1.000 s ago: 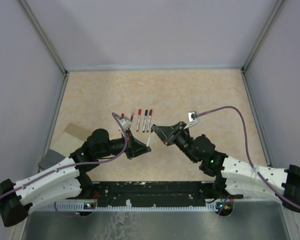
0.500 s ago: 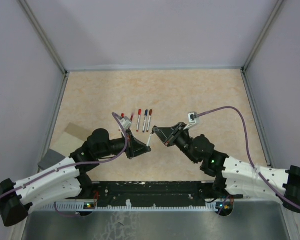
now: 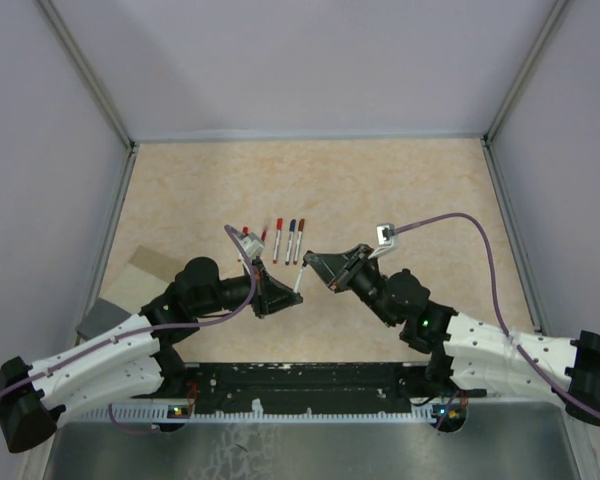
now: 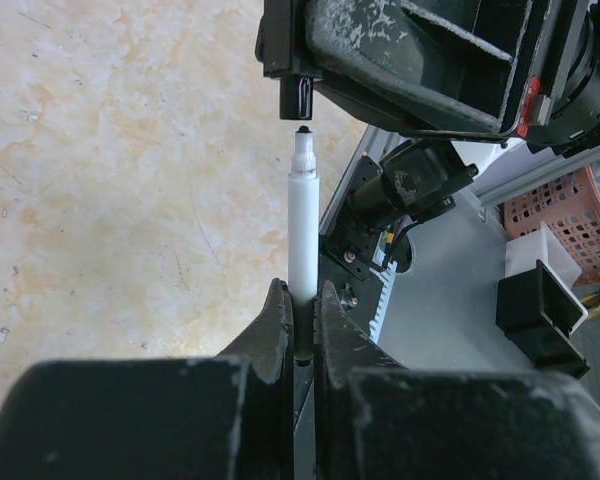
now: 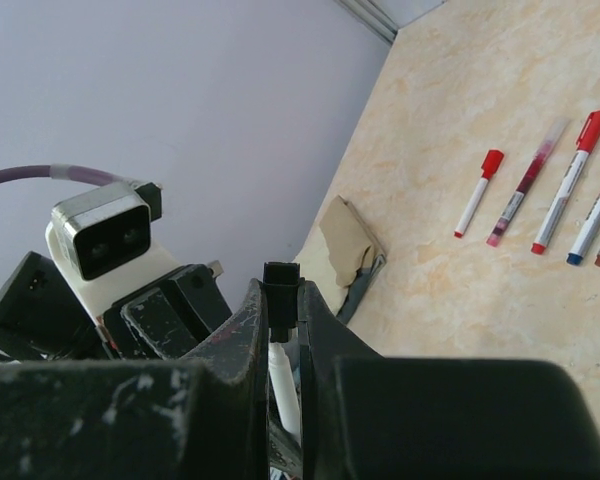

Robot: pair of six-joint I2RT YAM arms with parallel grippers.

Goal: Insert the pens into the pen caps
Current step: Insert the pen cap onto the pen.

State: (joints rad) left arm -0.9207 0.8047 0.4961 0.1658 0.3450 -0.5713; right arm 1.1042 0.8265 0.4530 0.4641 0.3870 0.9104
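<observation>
My left gripper is shut on the lower end of a white pen, which stands upright with its bare black tip pointing up. Just above that tip, with a small gap, hangs a black pen cap, open end down. My right gripper is shut on this cap, and the pen barrel shows below it. In the top view the two grippers meet over the middle of the table. Several capped pens lie in a row behind them.
A tan card on a grey block lies by the left wall. Grey walls ring the table. Beyond the near edge, the left wrist view shows an orange basket and a black box.
</observation>
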